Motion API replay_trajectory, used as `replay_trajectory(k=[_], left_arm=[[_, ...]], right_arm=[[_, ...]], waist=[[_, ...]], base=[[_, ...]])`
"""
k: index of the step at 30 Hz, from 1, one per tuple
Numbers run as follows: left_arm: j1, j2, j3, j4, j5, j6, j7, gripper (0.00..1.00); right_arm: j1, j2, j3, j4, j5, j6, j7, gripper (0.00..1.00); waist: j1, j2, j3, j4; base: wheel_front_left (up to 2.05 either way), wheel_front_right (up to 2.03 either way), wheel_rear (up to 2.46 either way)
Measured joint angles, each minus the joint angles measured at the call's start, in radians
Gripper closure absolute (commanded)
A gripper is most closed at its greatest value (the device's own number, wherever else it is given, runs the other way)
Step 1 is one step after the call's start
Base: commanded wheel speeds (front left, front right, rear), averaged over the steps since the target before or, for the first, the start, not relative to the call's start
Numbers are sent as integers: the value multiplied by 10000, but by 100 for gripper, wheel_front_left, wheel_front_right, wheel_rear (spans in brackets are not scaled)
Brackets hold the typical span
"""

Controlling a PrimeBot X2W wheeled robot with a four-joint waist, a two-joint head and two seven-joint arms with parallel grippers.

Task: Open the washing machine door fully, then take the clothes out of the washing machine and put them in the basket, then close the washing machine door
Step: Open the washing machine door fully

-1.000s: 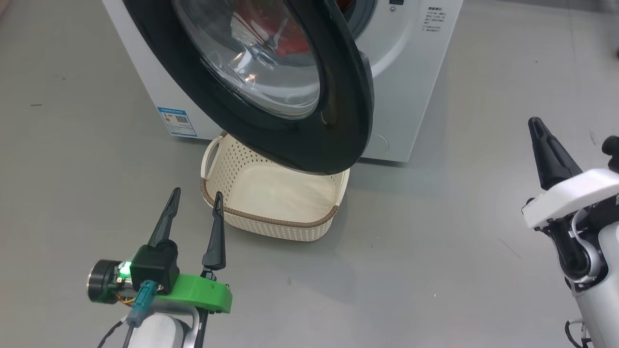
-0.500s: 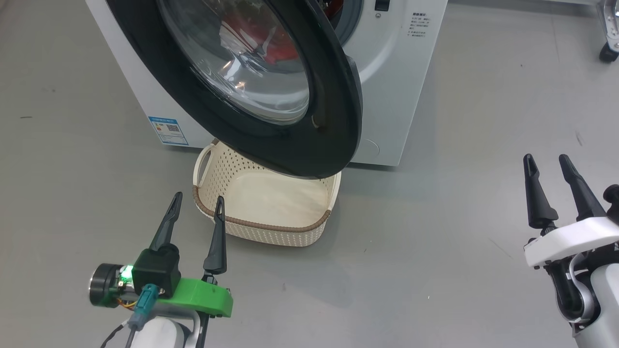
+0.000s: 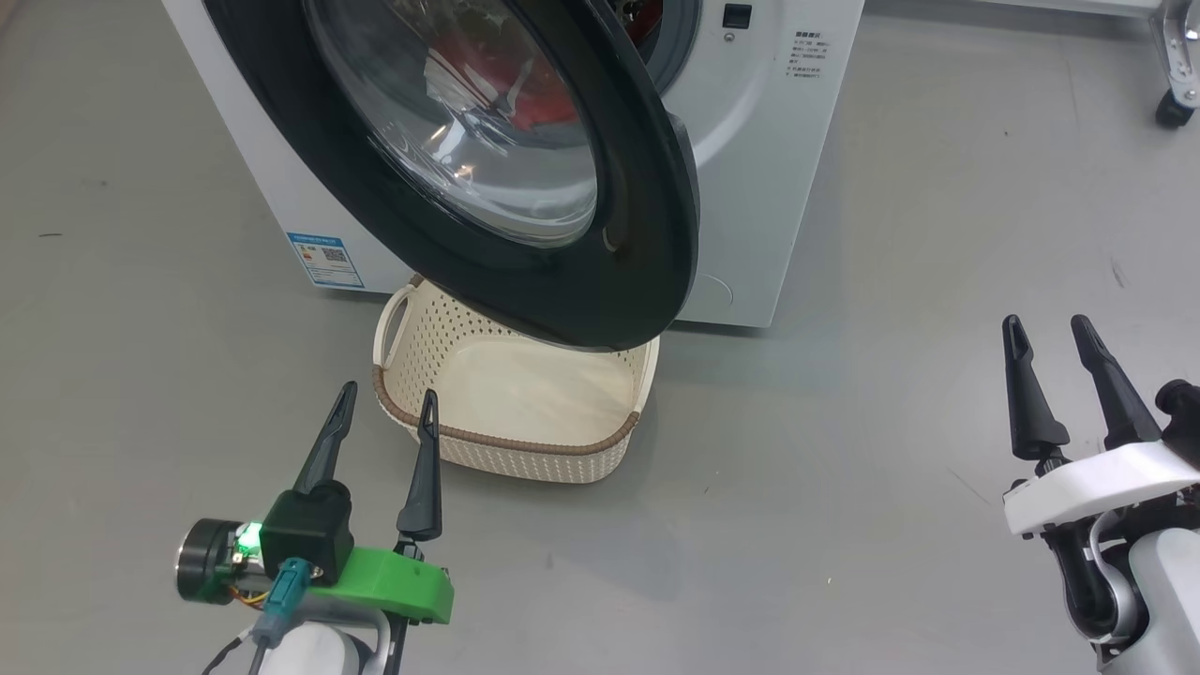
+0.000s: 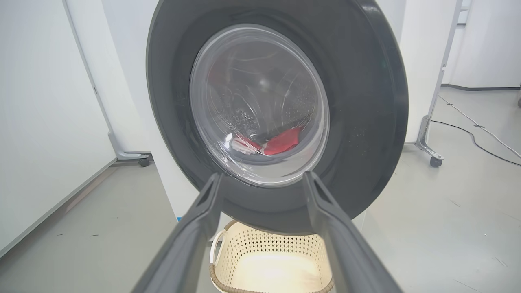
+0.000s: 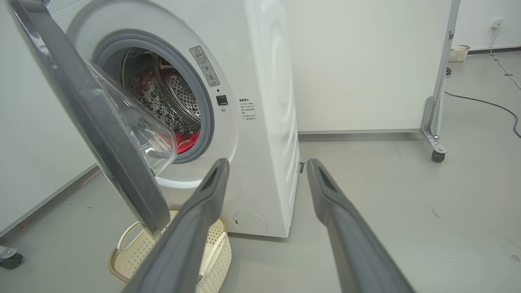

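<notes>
Head view: the right gripper (image 3: 1044,322) sits at the lower right with its two dark fingers spread wide and nothing between them. A second ago they were pressed together and reached higher up the right edge. The left gripper (image 3: 389,391), lower left, is wide too and holds nothing, as before. The whole picture has shifted a little, so the camera moved, not the things.

The door (image 3: 647,234) stands partly open at the upper centre, its black rim hanging over the far end of the basket (image 3: 525,448) on the floor (image 3: 844,469). The red clothes (image 5: 187,142) lie inside the drum of the washing machine (image 3: 769,187).

A blue label (image 3: 325,260) sits at the machine's lower left corner. A block of small black print (image 3: 806,61) and a warning sticker (image 5: 204,65) are beside the opening. All of this writing is too small to read.
</notes>
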State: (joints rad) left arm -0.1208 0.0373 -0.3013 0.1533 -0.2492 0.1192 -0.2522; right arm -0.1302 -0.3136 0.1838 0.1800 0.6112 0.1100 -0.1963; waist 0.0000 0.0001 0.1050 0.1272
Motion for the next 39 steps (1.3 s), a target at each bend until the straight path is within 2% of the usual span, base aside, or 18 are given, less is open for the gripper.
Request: replay_trajectory(k=[39], left_arm=[[83, 2, -19, 25, -15, 0, 0, 0]], right_arm=[[161, 52, 25, -15, -173, -86, -293, 0]], waist=[[0, 0, 104, 4]], base=[[0, 0, 0]])
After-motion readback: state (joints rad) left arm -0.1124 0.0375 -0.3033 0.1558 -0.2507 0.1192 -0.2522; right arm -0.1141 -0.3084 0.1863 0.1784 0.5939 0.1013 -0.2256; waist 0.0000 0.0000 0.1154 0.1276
